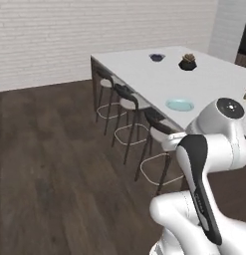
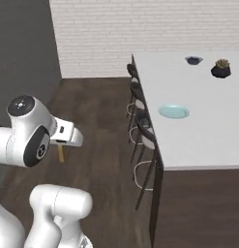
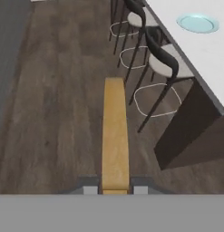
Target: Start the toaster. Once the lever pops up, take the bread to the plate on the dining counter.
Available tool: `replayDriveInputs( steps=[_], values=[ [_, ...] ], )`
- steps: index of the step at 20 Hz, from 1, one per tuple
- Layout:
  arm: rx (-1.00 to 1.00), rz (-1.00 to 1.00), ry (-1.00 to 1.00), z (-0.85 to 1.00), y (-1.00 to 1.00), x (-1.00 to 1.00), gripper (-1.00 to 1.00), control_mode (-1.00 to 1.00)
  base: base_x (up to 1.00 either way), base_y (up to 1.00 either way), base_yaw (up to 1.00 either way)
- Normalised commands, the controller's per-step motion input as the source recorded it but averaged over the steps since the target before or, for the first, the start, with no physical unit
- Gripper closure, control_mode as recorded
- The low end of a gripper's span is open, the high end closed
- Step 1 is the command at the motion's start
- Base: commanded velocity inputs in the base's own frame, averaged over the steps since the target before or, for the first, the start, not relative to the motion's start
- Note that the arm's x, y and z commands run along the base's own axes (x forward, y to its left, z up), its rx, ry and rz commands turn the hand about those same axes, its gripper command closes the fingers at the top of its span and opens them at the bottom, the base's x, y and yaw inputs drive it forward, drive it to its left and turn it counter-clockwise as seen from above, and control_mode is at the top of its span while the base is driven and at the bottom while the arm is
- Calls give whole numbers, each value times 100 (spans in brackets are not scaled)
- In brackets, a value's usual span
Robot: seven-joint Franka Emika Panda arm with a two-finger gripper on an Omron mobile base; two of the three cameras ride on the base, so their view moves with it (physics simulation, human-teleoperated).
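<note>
My gripper [image 3: 115,190] is shut on the bread [image 3: 115,136], a golden-brown slice seen edge-on that reaches away from the fingertips over the dark wood floor. In the right base view the bread [image 2: 61,154] hangs below the white hand, left of the counter. The pale blue plate [image 1: 180,104] [image 2: 173,111] [image 3: 197,23] lies flat near the stool-side edge of the white dining counter [image 1: 144,69] [image 2: 208,135] [image 3: 208,52], well ahead and to the right of the gripper. The toaster is out of view.
Three dark-backed stools [image 1: 129,102] [image 2: 140,126] [image 3: 165,63] line the counter's near side, between the hand and the plate. A potted plant [image 1: 187,62] [image 2: 221,68] and a dark bowl [image 1: 157,57] [image 2: 193,60] sit at the counter's far end. Open wood floor [image 1: 50,164] lies to the left.
</note>
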Motion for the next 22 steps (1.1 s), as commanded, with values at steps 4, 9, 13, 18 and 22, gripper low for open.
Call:
replayDriveInputs(
  steps=[4,9,13,18,22],
  values=[
    [0,0,0,0,0,0,100,100,76,100,-48],
    [0,0,0,0,0,0,100,100,75,90,-63],
    [0,0,0,0,0,0,100,100,57,75,-73],
    [0,0,0,0,0,0,100,100,47,66,-77],
    [0,0,0,0,0,0,100,100,37,58,-81]
  ],
)
